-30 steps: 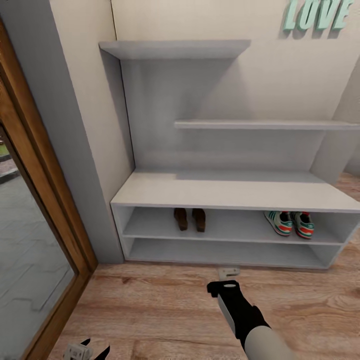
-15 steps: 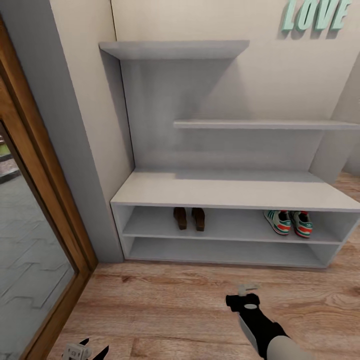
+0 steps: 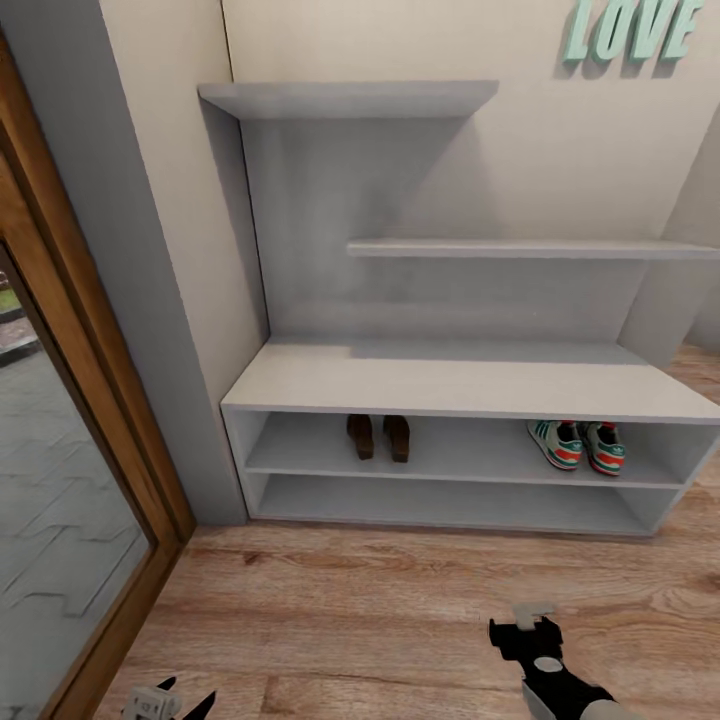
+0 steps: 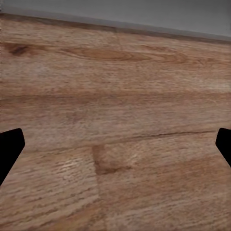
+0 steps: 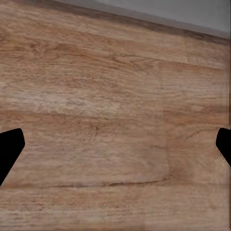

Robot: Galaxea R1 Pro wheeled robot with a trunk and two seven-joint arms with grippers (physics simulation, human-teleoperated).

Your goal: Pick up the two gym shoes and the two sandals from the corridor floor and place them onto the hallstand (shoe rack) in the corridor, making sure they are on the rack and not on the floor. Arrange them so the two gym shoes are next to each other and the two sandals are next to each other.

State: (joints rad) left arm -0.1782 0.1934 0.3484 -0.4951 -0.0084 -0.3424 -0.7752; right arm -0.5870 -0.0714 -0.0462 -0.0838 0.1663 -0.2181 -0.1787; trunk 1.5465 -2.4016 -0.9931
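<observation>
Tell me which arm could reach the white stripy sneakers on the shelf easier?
Probably the right arm: it hovers nearer the white sneakers with teal stripes at the white-grey shoe rack's right end. The left jaws sit far left.

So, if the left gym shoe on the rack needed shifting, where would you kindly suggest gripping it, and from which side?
Probably at the heel end of the left gym shoe, coming in level from the rack's open front. Its red-orange heel faces outward, and the bench top close above blocks a grasp from overhead.

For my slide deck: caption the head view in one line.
Sandals and gym shoes paired on the hallstand's upper low shelf; right gripper above the wood floor.
</observation>
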